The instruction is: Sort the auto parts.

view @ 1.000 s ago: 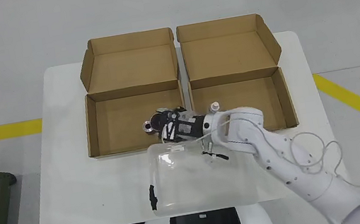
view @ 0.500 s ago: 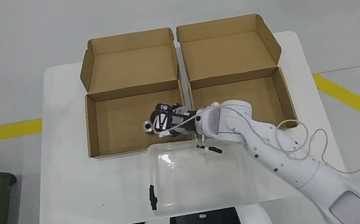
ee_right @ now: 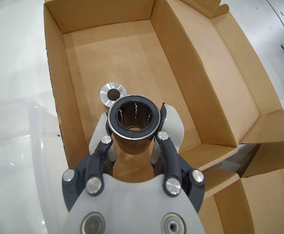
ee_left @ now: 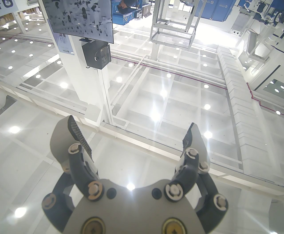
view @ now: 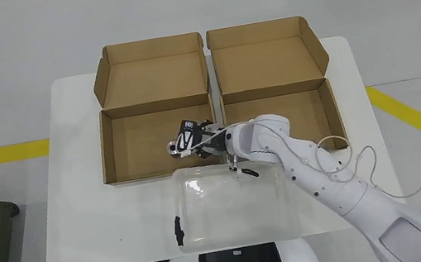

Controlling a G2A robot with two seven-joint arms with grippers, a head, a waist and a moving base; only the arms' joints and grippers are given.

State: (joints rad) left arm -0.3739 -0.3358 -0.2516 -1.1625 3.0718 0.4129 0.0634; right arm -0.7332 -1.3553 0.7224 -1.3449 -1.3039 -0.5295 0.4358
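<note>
We see the right gripper (ee_right: 135, 115) poised above the near right corner of the left cardboard box (view: 126, 149), its fingers pinching a dark cylindrical bearing (ee_right: 133, 141) by the sides; the bearing has a bright metal rim and an open bore in which we can make out rows of small balls; just beyond it, on the floor of the same box, lies a round silver part (ee_right: 113, 94) with a dark hole at its centre; the right cardboard box (view: 276, 124) stands just beside the left one, both with their lids folded back, on the white surface (view: 79, 195); nearer the robot a clear plastic bin (view: 232, 211) sits close to the boxes' front walls, with a small black piece (view: 178, 228) at its left edge; the left gripper (ee_left: 132, 123) points up toward a ceiling, its fingers spread wide with nothing between them
</note>
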